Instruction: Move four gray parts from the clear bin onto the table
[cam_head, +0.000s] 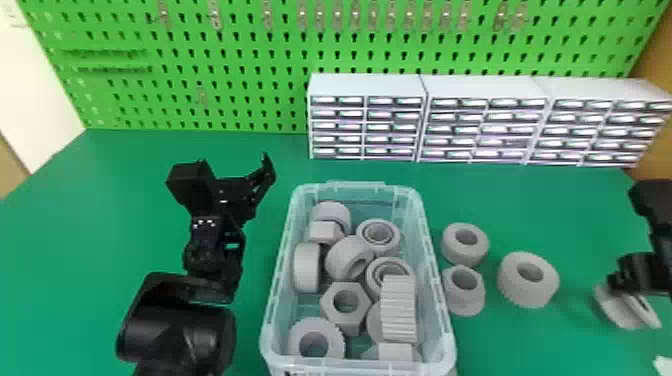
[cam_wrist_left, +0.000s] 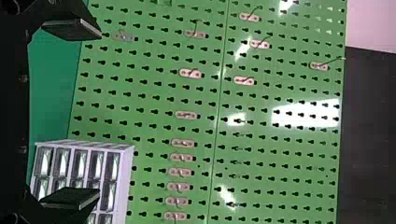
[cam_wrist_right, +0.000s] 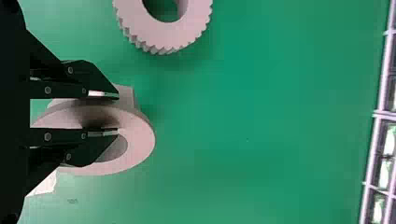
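At the right, my right gripper (cam_head: 617, 284) is over a flanged gray part (cam_head: 620, 312). In the right wrist view, the right gripper (cam_wrist_right: 117, 114) is shut on the rim of this flanged part (cam_wrist_right: 140, 142), one finger reaching into its hole; whether the part touches the table cannot be told. The clear bin (cam_head: 447, 320) holds several gray parts (cam_head: 346, 302). On the table, right of the bin, are a ring (cam_head: 452, 252), a flanged nut (cam_head: 472, 300) and a toothed ring (cam_head: 520, 292). My left gripper (cam_head: 237, 172) stays parked left of the bin; the left gripper (cam_wrist_left: 95, 114) is open with nothing held.
White drawer cabinets (cam_head: 370, 85) stand along the table's back right, before a green pegboard (cam_head: 225, 55) with small hooks. A white object (cam_head: 663, 366) lies at the lower right edge. The green table (cam_head: 75, 225) extends around the bin.
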